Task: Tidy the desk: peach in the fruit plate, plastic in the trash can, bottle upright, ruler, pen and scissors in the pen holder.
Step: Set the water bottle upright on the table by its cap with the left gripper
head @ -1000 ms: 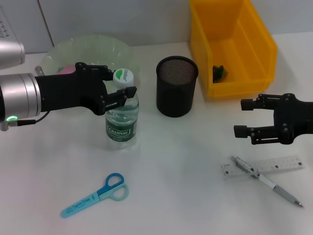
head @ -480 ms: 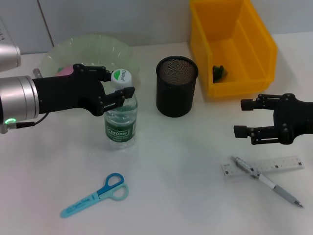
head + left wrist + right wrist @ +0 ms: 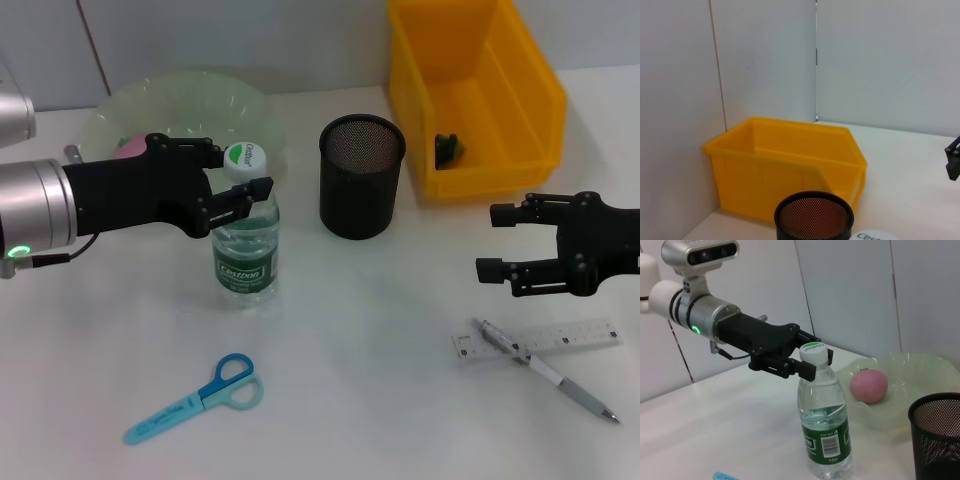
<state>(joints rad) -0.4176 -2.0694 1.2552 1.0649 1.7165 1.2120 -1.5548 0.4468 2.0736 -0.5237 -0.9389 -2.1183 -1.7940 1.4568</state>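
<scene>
peach (image 3: 869, 385) in plate (image 3: 920, 371), right wrist and head views

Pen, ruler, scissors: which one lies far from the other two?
The scissors, alone near the table's front left. The pen lies across the ruler on the right.

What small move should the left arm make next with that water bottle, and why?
Probably open the left end effector to release the clear plastic water bottle with the white cap. The bottle already stands upright on the white desk, and the fingers are still closed on its neck, so only the release and a clean retreat seem left. The right end effector hovers open above the desk.
</scene>
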